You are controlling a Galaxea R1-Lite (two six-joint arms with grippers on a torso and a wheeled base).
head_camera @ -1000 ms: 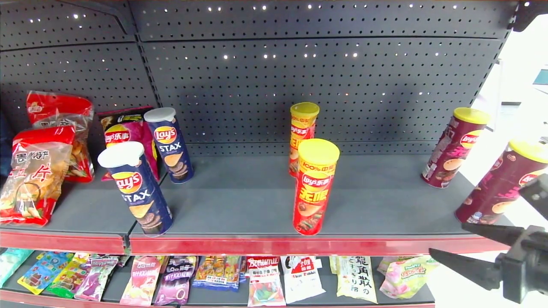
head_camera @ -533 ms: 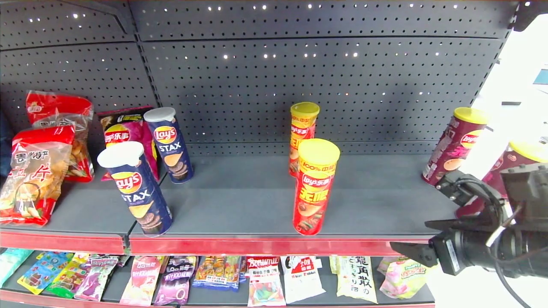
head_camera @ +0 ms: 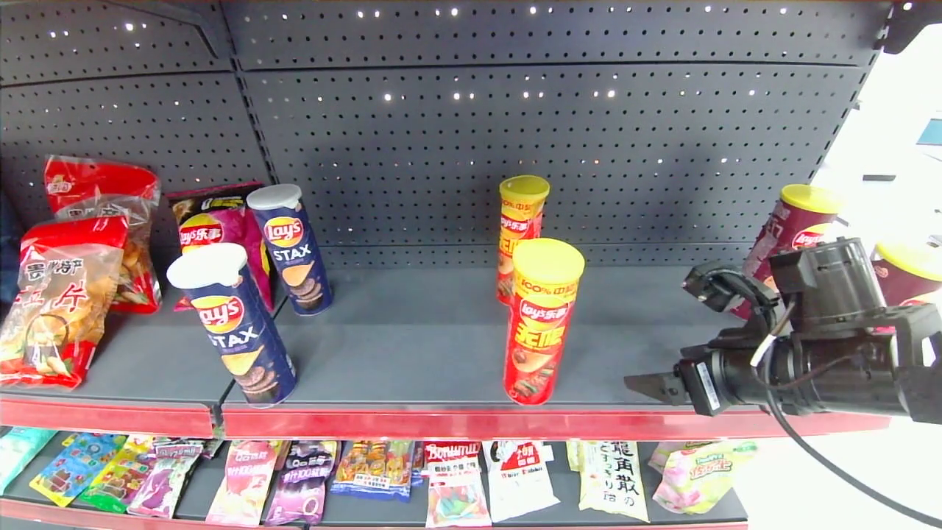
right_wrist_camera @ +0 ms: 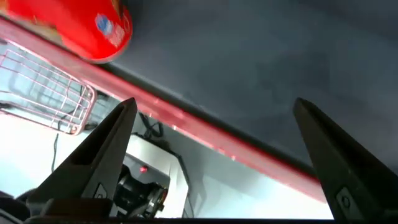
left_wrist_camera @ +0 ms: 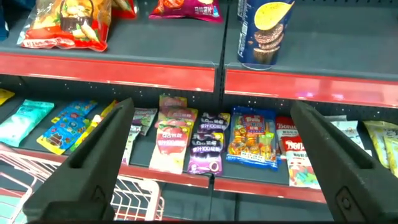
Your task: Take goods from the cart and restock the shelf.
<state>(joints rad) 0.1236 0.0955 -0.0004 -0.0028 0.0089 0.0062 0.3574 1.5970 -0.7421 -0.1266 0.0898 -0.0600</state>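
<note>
My right gripper point(head_camera: 647, 383) slants down at the right end of the upper shelf point(head_camera: 441, 346), over its red front lip, pointing toward the red-and-yellow can point(head_camera: 541, 324). In the right wrist view its fingers point(right_wrist_camera: 106, 155) stand wide apart around nothing, with that red can point(right_wrist_camera: 87, 31) at the far side. My left gripper point(left_wrist_camera: 211, 106) is open and empty, low before the shelf's red lip and the lower packet row. A pink wire cart point(left_wrist_camera: 134, 199) sits below it. My right arm partly hides two maroon cans point(head_camera: 798, 221) point(head_camera: 909, 272).
A second red-and-yellow can point(head_camera: 519, 228) stands behind the first. Two blue cans point(head_camera: 235, 324) point(head_camera: 291, 246) and snack bags point(head_camera: 59, 309) fill the shelf's left. Bare shelf lies between the can groups. Flat snack packets point(head_camera: 456, 478) line the lower shelf.
My right arm has come in from the lower right corner and swung left, so the gripper now lies at the shelf's front edge, covering part of the maroon cans. The goods have not moved.
</note>
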